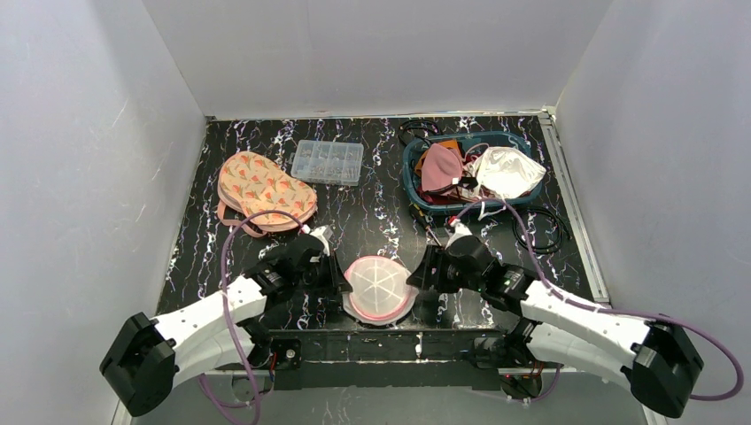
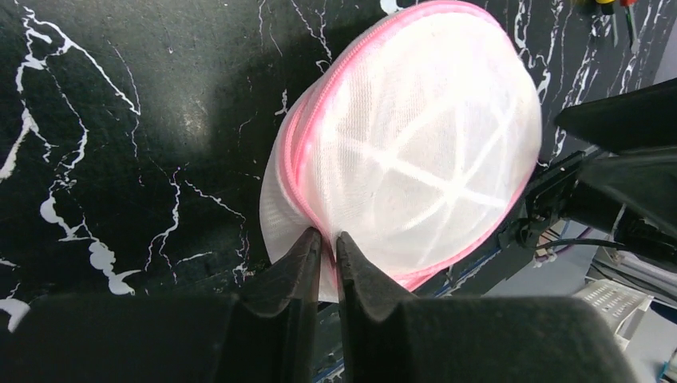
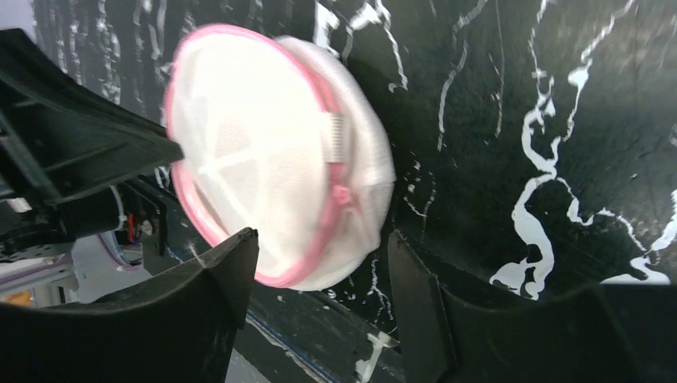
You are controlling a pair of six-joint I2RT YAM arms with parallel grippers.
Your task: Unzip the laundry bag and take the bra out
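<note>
Pull-tab (image 3: 342, 195) of the pink zipper faces the right gripper (image 3: 323, 239) — jaws spread, holding nothing — on the round white mesh laundry bag (image 1: 381, 288), whose opposite rim the left gripper (image 2: 327, 237) pinches tight, the bag lying between both.

Robot lab test cell, plain white walls (image 1: 372, 53), black marbled table (image 1: 381, 208)

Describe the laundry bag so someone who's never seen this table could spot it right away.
On the black marbled table, look at the near edge, between the left gripper and the right gripper. The laundry bag lies there: a round, white mesh dome with a pink zipper rim, unlike the patterned pouch, clear box and blue basket farther back.
</note>
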